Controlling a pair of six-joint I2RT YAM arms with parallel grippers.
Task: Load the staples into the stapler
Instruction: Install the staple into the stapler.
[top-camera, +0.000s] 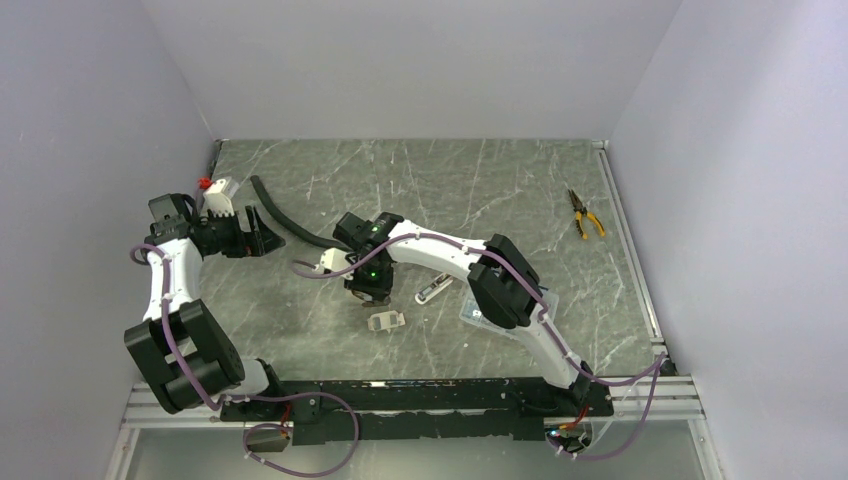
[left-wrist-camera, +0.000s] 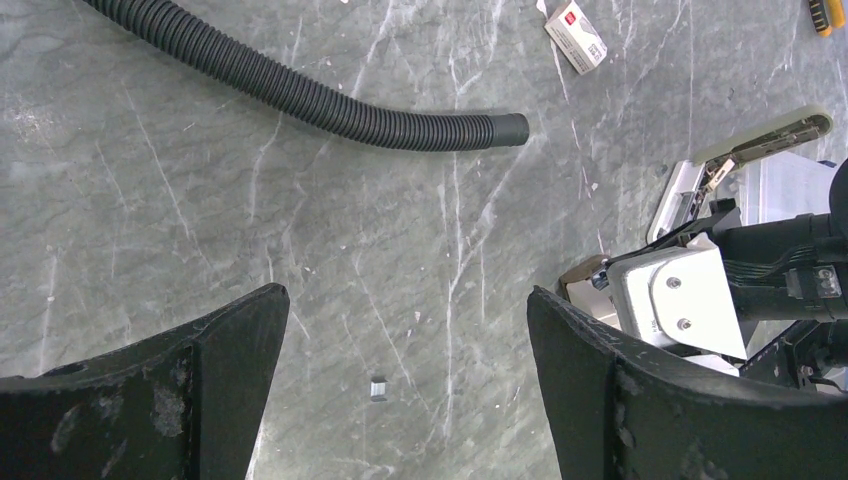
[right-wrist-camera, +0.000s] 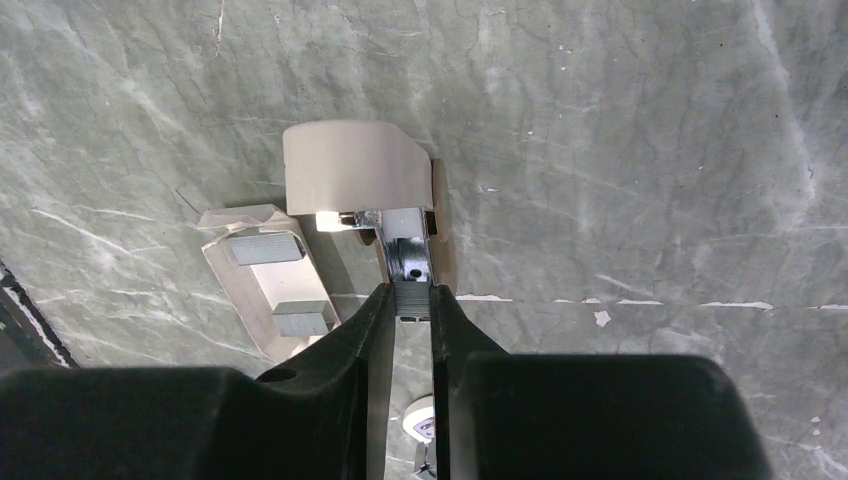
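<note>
In the right wrist view the stapler (right-wrist-camera: 355, 165) lies just ahead of my fingertips, its pale rounded top arm raised over the silver channel (right-wrist-camera: 405, 245). My right gripper (right-wrist-camera: 410, 296) is shut on a short strip of staples (right-wrist-camera: 411, 302), held at the near end of that channel. From above, the right gripper (top-camera: 364, 292) hides most of the stapler. My left gripper (top-camera: 262, 232) hovers at the left of the table. It (left-wrist-camera: 405, 300) is wide open over bare table, with nothing between its fingers.
A small tray (right-wrist-camera: 275, 285) holding two staple blocks lies beside the stapler. An olive-and-silver hinged piece (top-camera: 432, 290) and a clear compartment box (top-camera: 478, 312) sit under the right arm. A black ribbed hose (left-wrist-camera: 300, 95), a red-white box (left-wrist-camera: 577, 37), pliers (top-camera: 585, 213) and a loose staple bit (left-wrist-camera: 378, 388) also lie on the table.
</note>
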